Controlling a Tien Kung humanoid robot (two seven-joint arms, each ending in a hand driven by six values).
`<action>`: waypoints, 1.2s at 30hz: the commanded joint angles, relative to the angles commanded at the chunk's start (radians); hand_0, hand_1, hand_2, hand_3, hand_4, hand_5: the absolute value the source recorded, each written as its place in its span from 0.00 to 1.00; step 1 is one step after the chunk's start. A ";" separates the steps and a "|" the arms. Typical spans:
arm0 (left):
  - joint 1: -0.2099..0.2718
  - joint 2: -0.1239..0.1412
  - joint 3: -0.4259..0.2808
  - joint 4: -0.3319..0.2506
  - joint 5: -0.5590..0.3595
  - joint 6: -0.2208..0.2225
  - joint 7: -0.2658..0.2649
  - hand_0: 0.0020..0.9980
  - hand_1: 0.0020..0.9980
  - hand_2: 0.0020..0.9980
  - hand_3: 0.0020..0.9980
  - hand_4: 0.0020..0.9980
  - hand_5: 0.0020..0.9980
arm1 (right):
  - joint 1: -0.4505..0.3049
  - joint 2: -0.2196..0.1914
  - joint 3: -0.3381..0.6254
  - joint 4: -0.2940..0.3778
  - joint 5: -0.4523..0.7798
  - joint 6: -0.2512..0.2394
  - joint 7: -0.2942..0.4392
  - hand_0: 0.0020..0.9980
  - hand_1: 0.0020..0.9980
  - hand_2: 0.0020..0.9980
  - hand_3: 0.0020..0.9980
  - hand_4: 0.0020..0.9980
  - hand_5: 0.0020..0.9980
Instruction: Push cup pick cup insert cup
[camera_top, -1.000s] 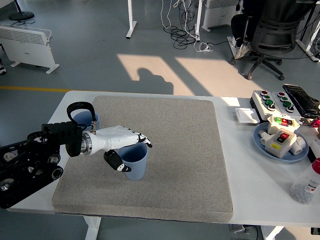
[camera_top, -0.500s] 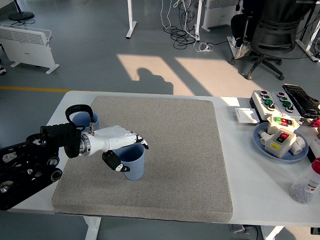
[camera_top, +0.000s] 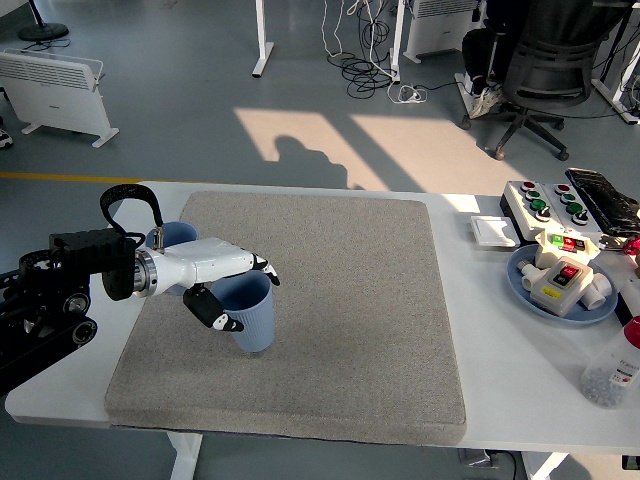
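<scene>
A blue cup (camera_top: 251, 315) is held upright just above the grey mat (camera_top: 350, 300), left of its middle. My left hand (camera_top: 232, 292) is closed around it, white fingers (camera_top: 258, 265) over the rim's far side and the thumb against its near left wall. A second blue cup (camera_top: 172, 237) stands at the mat's far left edge, partly hidden behind my left forearm. My right arm is out of sight.
At the table's right side sit a blue tray (camera_top: 560, 300) holding a switch box, a button box (camera_top: 545, 202), a small white plate (camera_top: 494, 231) and a clear bottle (camera_top: 612, 370). An office chair stands on the floor beyond.
The left hand has carried the held cup leftward and slightly away from the near edge, closer to the second cup. The forearm drew back left with it.
</scene>
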 joint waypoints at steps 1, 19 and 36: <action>-0.004 0.011 -0.001 -0.004 -0.001 -0.003 0.001 0.45 0.55 0.62 0.46 0.50 0.00 | -0.001 0.000 0.000 0.000 0.001 0.000 0.000 0.73 0.66 0.64 0.57 0.13 0.36; -0.203 0.133 -0.001 0.065 -0.031 -0.073 0.004 0.46 0.55 0.61 0.46 0.51 0.00 | -0.010 -0.004 0.009 0.003 -0.015 0.003 -0.007 0.73 0.66 0.64 0.57 0.13 0.36; -0.271 0.058 0.077 0.350 0.011 0.004 -0.023 0.46 0.55 0.62 0.46 0.50 0.00 | -0.001 -0.005 0.009 0.003 -0.018 0.005 -0.007 0.73 0.67 0.64 0.57 0.13 0.36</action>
